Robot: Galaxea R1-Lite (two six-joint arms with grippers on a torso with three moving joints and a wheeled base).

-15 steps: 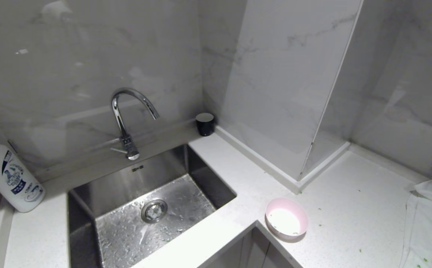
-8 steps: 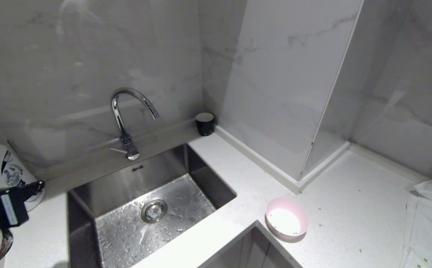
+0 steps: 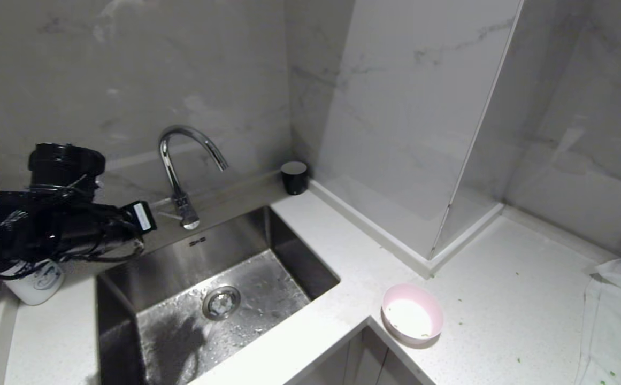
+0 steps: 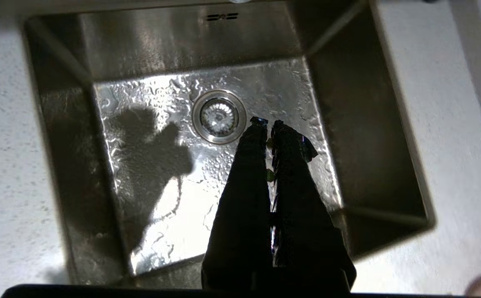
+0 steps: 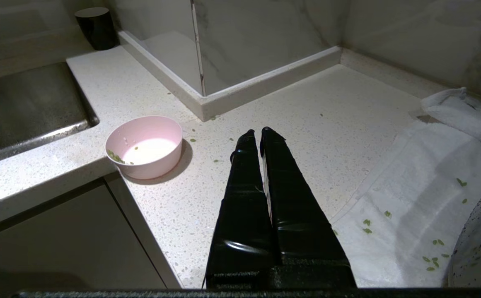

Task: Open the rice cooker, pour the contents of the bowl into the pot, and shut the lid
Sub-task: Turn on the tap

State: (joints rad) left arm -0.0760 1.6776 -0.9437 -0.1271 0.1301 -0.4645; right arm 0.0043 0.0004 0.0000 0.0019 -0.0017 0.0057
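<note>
The pale pink bowl (image 3: 412, 320) stands at the counter's inner corner, and in the right wrist view the bowl (image 5: 145, 145) holds only a few green bits (image 5: 116, 157) on its white inside. My left arm (image 3: 64, 230) hangs above the left side of the sink. Its gripper (image 4: 267, 123) is shut over the drain, with a small green bit (image 4: 270, 175) stuck between the fingers. My right gripper (image 5: 256, 131) is shut and empty above the counter, to the right of the bowl. The rice cooker, its lid and the pot are out of view.
A wet steel sink (image 3: 289, 251) with a chrome tap (image 3: 182, 160) fills the left half. A black cup (image 3: 294, 177) stands at the wall, and a white bottle (image 3: 35, 280) sits behind my left arm. A white cloth (image 3: 615, 321) with green bits (image 5: 433, 256) lies at the right.
My left arm has swung up from the lower left edge into full view, now over the sink's left side and hiding most of the bottle. The bowl has not moved.
</note>
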